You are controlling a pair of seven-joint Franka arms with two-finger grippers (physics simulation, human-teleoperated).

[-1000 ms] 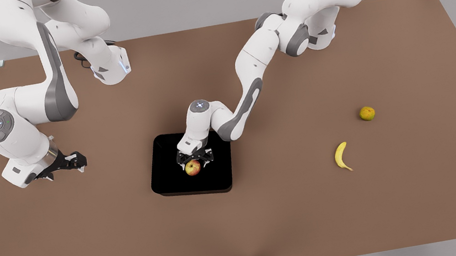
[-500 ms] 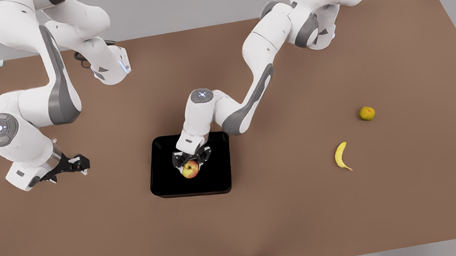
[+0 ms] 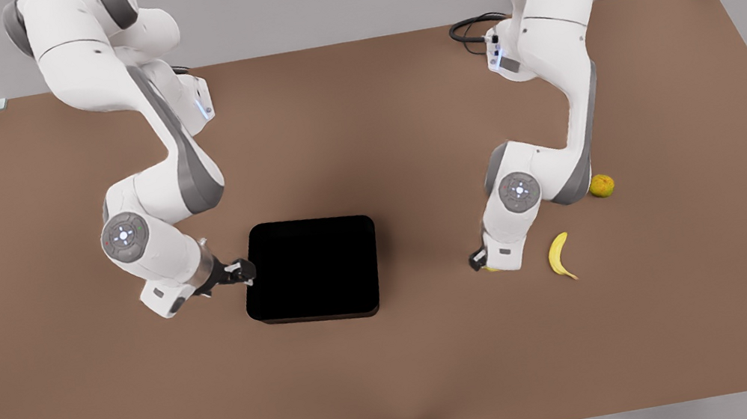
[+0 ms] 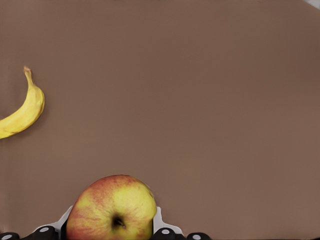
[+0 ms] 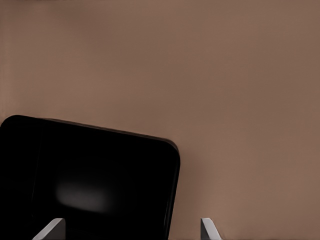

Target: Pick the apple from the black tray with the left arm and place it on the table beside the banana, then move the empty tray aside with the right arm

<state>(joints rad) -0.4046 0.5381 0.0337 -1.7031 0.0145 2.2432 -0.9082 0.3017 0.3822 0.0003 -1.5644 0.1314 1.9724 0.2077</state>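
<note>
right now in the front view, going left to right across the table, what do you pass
right tool at the tray's edge → black tray → left tool with the apple → banana → dull yellow-green fruit

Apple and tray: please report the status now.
Left pincer shut on apple, near banana. Right pincer open at black tray edge. Tray bare.
</note>
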